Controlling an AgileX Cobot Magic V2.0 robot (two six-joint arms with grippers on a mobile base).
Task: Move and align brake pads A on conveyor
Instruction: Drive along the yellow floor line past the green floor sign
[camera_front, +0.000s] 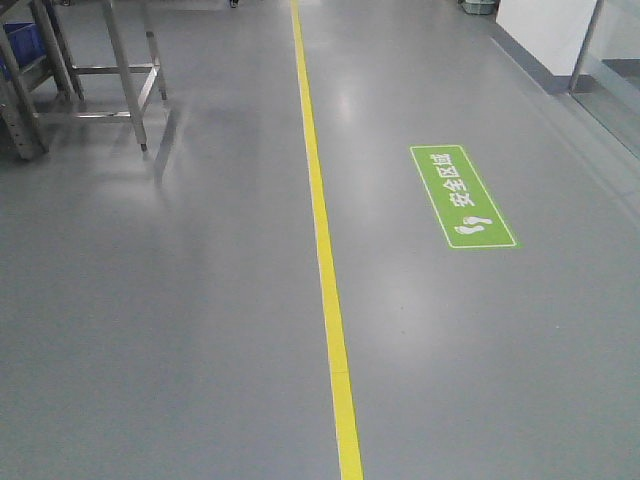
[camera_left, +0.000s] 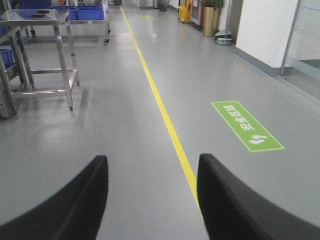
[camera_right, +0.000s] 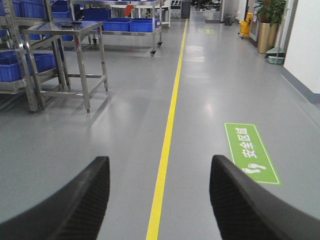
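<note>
At the left gripper, jaws spread wide, with only bare grey floor between the two black fingers. Same at the right gripper: jaws far apart, black textured fingers holding nothing, floor beneath.

No sight of the brake pads A or the conveyor in any of the three views, so no telling their heading or long axis.

Beyond the fingers, a yellow line painted on the floor, running straight away from both wrist cameras. Passing behind the right-hand finger in the left wrist view, and between the two fingers in the right wrist view. Also seen in the front view, top to bottom, just left of centre.

Right of the line and well apart from it, a green floor sign. Oblong, white-bordered, long axis roughly along the line. Marked in white with the characters 安全区域 and a pair of footprints at the near end.

Left of the line, a steel table on four legs with low braces. On its top, small dark items, too small to make out. Behind it, blue bins.

Far down on the right, a brass-coloured planter with green leaves, near a white wall.
</note>
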